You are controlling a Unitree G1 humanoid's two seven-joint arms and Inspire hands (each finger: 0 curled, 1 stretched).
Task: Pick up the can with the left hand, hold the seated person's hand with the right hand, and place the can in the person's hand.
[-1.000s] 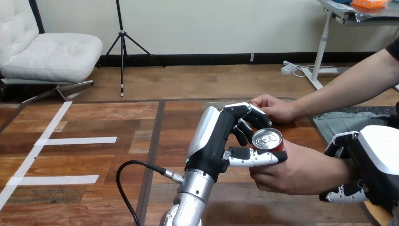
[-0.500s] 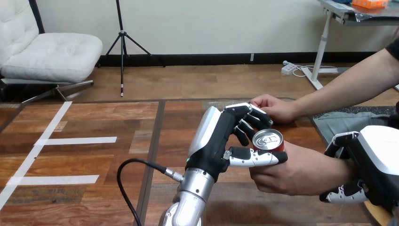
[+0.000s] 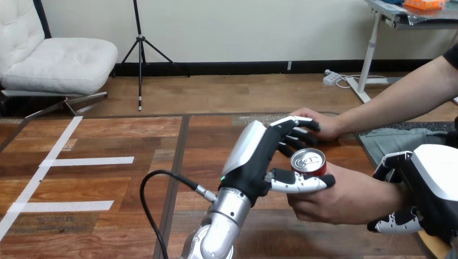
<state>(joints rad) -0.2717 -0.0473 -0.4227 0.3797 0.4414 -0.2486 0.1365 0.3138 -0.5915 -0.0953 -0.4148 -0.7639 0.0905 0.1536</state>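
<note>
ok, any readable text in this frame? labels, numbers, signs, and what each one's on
No text can be read here.
Can: silver top with a pull tab. Its red side is mostly covered by the left hand and the person's hand, and no print is legible.
White tape strips on the table: blank.

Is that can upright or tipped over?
Upright: the can shows its silver top facing up, red body held by the person's hand.
</note>
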